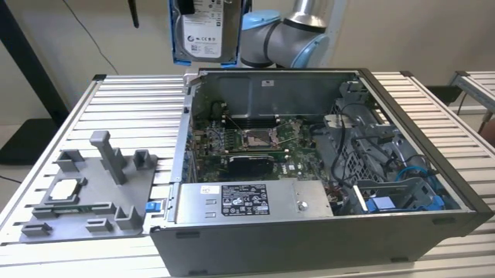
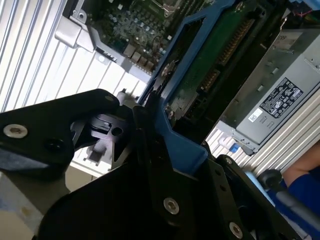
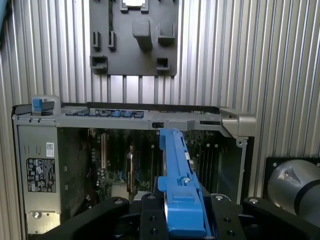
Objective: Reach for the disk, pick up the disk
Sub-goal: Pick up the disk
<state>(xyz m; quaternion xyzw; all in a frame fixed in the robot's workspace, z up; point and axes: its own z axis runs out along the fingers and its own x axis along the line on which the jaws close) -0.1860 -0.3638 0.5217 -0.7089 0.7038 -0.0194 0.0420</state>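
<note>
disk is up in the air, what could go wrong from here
1. The gripper seems to hold the disk only by its blue rail edge. A slip would likely drop it into the open computer case, onto the motherboard.
2. What looks like a person's blue sleeve is close to the arm, so a swing might hit it.

open computer case [image 1: 309, 243] lying on the slatted desk [image 1: 131, 104]; grey fixture plate [image 1: 93, 198] sitting beside it, carrying a square chip [image 1: 64, 189].
</note>
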